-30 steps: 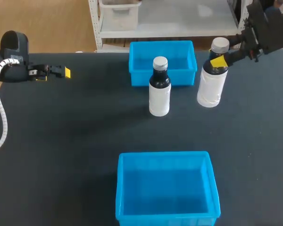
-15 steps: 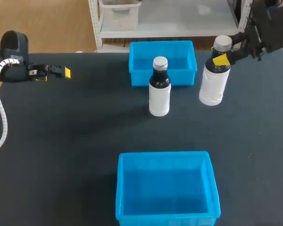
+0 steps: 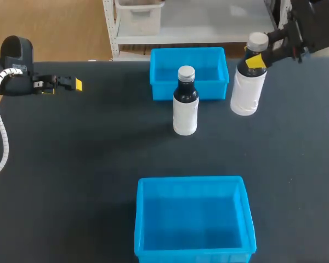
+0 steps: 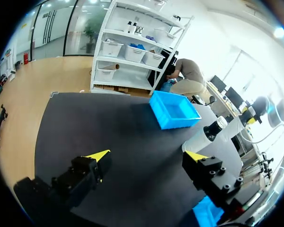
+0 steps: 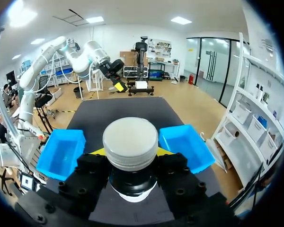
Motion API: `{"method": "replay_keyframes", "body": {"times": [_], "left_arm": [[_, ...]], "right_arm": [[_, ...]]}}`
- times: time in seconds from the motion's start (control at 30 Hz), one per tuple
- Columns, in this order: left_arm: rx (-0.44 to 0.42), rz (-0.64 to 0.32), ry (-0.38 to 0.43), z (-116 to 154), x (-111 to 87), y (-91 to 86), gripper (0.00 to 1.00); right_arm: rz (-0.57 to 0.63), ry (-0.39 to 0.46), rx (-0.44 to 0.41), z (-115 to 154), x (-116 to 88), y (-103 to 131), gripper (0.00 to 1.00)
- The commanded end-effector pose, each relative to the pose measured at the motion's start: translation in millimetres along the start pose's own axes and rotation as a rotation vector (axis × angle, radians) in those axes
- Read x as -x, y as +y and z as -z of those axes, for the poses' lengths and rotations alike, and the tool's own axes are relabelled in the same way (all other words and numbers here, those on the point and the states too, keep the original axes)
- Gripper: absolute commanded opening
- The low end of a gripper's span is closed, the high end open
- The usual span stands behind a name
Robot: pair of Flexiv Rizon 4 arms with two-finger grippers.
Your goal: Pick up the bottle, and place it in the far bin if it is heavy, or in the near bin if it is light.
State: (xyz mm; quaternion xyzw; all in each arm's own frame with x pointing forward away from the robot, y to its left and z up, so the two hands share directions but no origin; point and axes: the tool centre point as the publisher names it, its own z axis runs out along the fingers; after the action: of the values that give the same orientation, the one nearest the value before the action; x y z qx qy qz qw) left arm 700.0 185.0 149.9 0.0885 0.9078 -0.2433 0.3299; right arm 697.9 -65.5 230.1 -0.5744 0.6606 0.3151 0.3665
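Observation:
Two white bottles with dark necks and pale caps are in the head view. One bottle (image 3: 185, 104) stands on the black table just in front of the far blue bin (image 3: 163, 75). My right gripper (image 3: 256, 59) is shut on the neck of the other bottle (image 3: 247, 90), to the right of that bin. In the right wrist view its cap (image 5: 130, 142) fills the gap between my fingers (image 5: 95, 171). The near blue bin (image 3: 194, 183) lies at the table's front. My left gripper (image 3: 71, 84) hovers open at the far left, holding nothing.
In the left wrist view my open left gripper (image 4: 148, 156) looks across bare black table toward the far bin (image 4: 174, 109) and a bottle (image 4: 203, 138). The table's back edge runs just behind the far bin.
The right gripper and its bottle have shifted slightly up and away in the head view. The middle bottle, both bins and the left arm have kept still.

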Motion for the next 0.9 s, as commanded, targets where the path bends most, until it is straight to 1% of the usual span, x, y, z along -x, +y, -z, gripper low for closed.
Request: {"method": "replay_keyframes", "body": {"times": [0.03,0.53,0.77,0.9], "left_arm": [[0.000,0.000,0.000,0,0.0,0.0,1.00],[0.000,0.000,0.000,0,0.0,0.0,1.00],[0.000,0.000,0.000,0,0.0,0.0,1.00],[0.000,0.000,0.000,0,0.0,0.0,1.00]], "right_arm": [[0.002,0.013,0.001,-8,10,-16,0.00],[0.040,0.008,0.001,-38,46,-66,0.00],[0.045,0.011,-0.011,-54,55,-95,0.00],[0.045,0.011,-0.013,-64,59,-106,0.00]]}}
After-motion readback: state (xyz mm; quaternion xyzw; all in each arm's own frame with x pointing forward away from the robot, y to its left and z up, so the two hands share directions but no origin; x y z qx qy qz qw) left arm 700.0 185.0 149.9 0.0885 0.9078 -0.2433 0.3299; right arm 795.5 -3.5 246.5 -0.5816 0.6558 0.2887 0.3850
